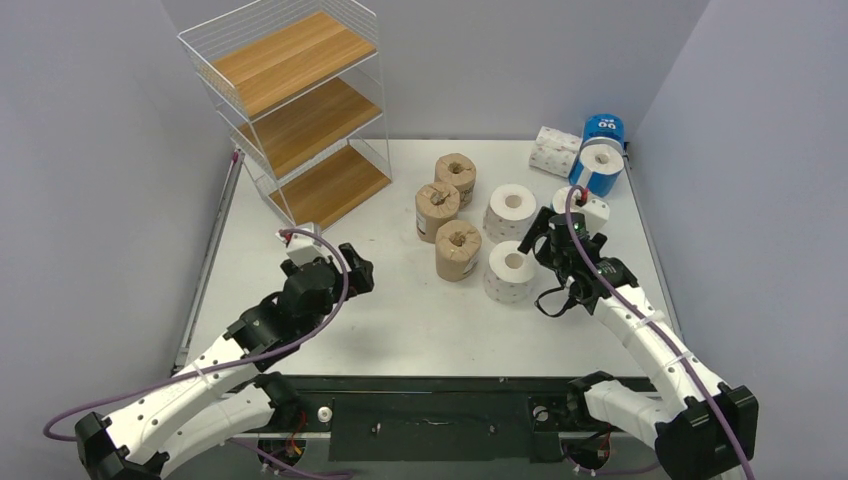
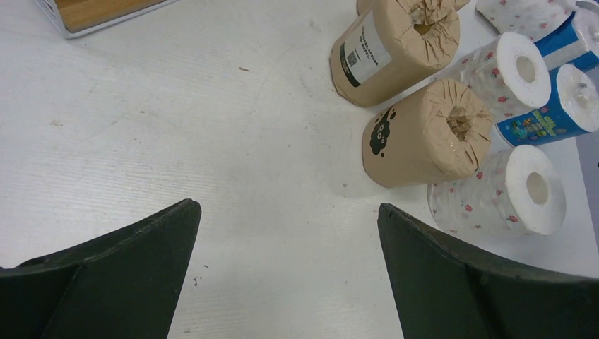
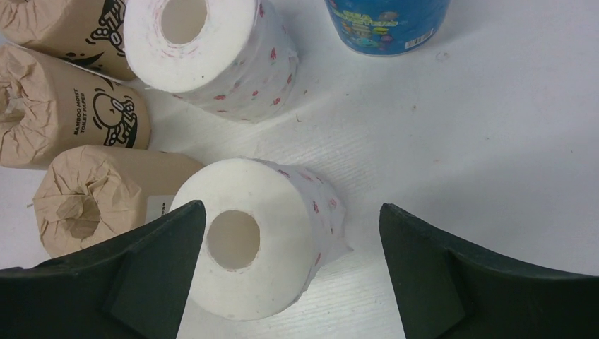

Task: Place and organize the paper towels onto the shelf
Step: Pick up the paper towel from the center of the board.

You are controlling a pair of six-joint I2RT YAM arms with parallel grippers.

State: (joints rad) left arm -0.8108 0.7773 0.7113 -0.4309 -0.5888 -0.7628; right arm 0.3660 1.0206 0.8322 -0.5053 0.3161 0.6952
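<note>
One brown-wrapped roll [image 3: 99,116] carries dark print that appears to read "BAMBOO MOIST TOILET PAPER", next to a cartoon figure. Another brown roll [image 2: 395,49] has a white label [image 2: 367,51] with a QR code and text too small to read. A third brown roll [image 2: 424,138] shows a dark cartoon creature. The blue-wrapped roll [image 3: 387,25] has coloured lettering and cartoon print that cannot be made out.

The white rolls are dotted with small red flowers. The nearest of them, the white roll [image 3: 261,240], stands upright on the surface [image 1: 400,310] with its core hole up. It sits beyond the right fingers [image 3: 134,282], which are spread wide apart and not clamped on it. It lies close to the left-hand finger of the wrist view; whether they touch cannot be told.

The left fingers [image 2: 120,275] are also wide apart, over bare surface, with the brown rolls ahead and to the right.

The shelf [image 1: 290,110] stands at the far left corner, and all the rolls sit on the surface to its right.
</note>
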